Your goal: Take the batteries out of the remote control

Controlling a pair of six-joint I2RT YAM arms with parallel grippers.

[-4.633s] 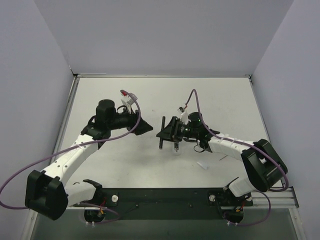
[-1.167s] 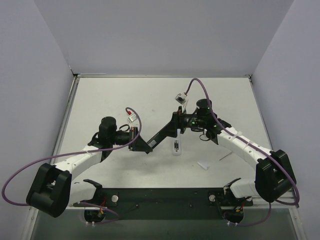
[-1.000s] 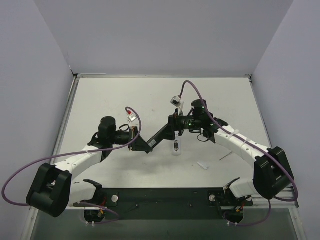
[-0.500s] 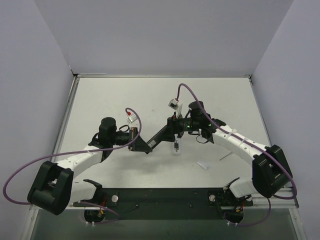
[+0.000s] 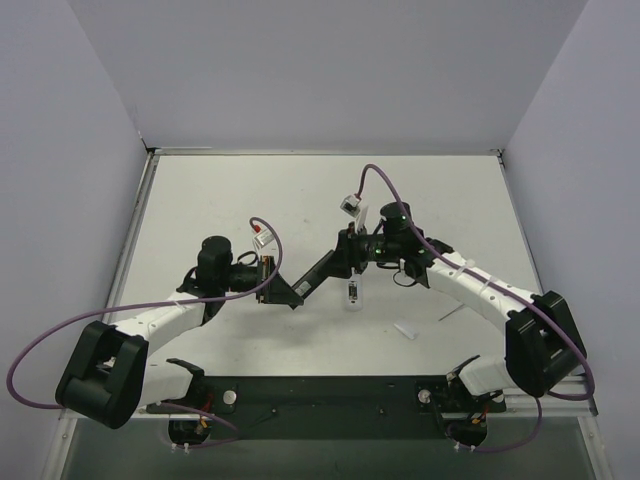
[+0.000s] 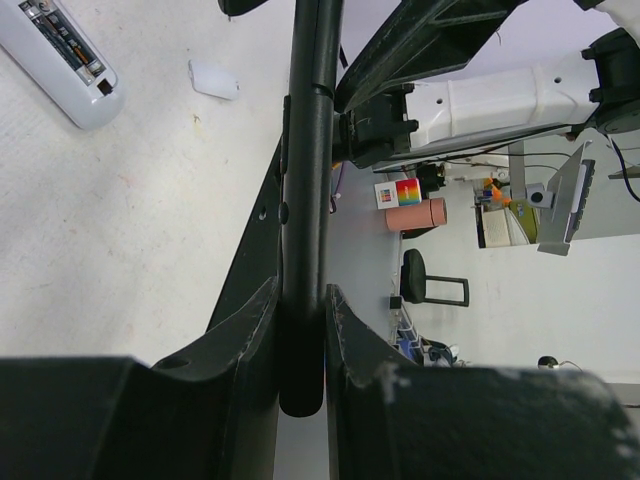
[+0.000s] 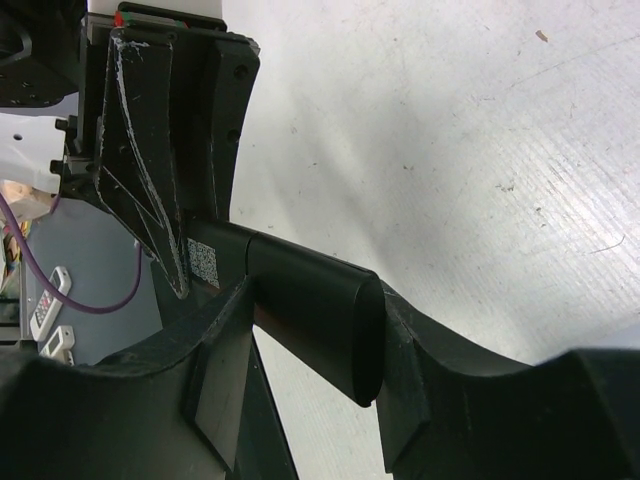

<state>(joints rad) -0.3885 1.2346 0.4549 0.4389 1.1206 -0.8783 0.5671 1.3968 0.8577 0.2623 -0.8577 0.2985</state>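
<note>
A long black remote (image 5: 318, 273) hangs above the table, held at both ends. My left gripper (image 5: 283, 291) is shut on its lower left end, seen edge-on in the left wrist view (image 6: 305, 200). My right gripper (image 5: 347, 256) is shut on its upper right end (image 7: 310, 310); a seam and a small code label (image 7: 201, 263) show further along the body. A white remote (image 5: 353, 293) lies on the table below, its compartment (image 6: 62, 40) open with dark parts inside. I cannot make out separate batteries.
A small white cover piece (image 5: 405, 330) lies right of the white remote and also shows in the left wrist view (image 6: 214, 80). A thin pale stick (image 5: 450, 313) lies further right. The table's walls stand at the back and sides.
4.6 s ago only my right gripper held the black remote; now both hold it. Over the last second my right gripper shifted slightly left and lower; the left hardly moved.
</note>
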